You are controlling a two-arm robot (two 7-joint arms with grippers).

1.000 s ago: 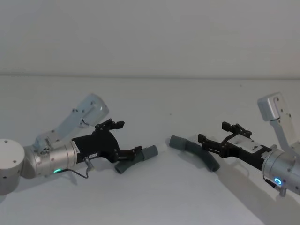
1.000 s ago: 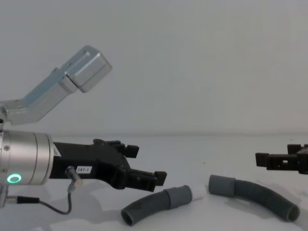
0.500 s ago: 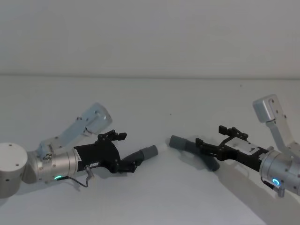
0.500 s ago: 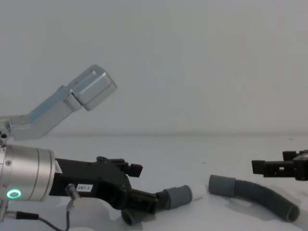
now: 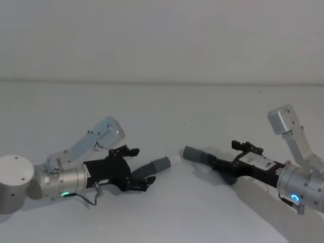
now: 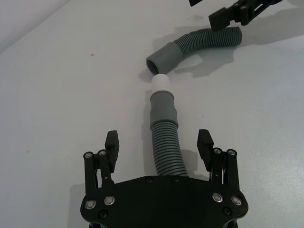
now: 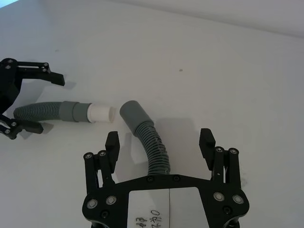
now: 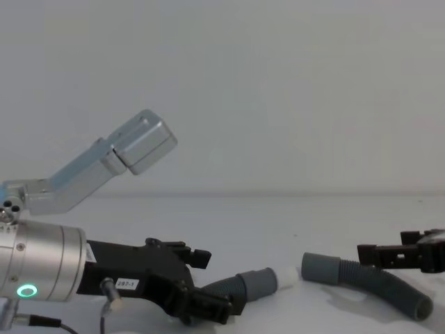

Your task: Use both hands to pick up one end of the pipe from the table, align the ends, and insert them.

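Both grippers have come down and forward over the last second. The left gripper (image 5: 140, 166), earlier held above its hose, now sits low over the table (image 5: 167, 217). Its fingers are spread and stand either side of the ribbed run of the spigot piece (image 6: 164, 142), clear of it on both sides. The right gripper (image 5: 227, 154) has advanced likewise and now hovers above the ribbed body of the socket piece (image 7: 153, 149), also released and not touching it.

Neither hose piece has shifted. Both lie flat on the table near its middle. The white spigot (image 6: 161, 81) rests just beside the mouth of the socket cuff (image 6: 164, 56), with a small gap between them. The two pieces meet at an angle, so the ends are not in line.

Assessment: the approach is still under way on both sides, and the step in hand is lowering the open grippers to the ribbed sections. Nothing is lifted, aligned or inserted yet. Since each grip would fall behind its cuff, the ends should stay free for mating. The curved pieces may roll as the fingers close.

Surface: the table is plain matte white, flat and unmarked apart from a small dark speck (image 7: 180, 71). Room: a bare pale wall (image 5: 162, 40) rises behind the table's far edge.
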